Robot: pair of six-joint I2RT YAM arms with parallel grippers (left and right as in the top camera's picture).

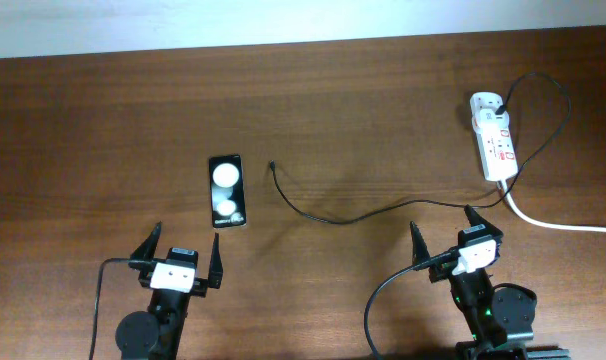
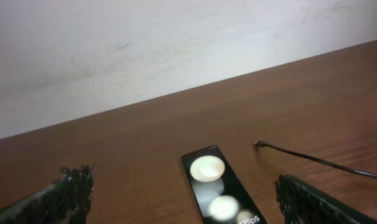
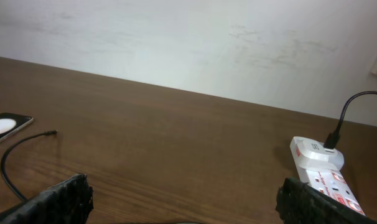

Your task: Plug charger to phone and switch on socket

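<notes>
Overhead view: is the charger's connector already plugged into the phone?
No, the connector tip of the charger lies apart from the phone, with bare wood showing between them.

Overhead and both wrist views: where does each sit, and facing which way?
Overhead: above the table, looking straight down on phone, charger and socket; left gripper and right gripper both show, open.
Left wrist: low on the left arm, facing the far wall over the phone; own fingers at the bottom corners.
Right wrist: low, facing the wall, socket ahead-right; own fingers below.
Shared: both wrist views catch the phone and the charger's tip.
</notes>
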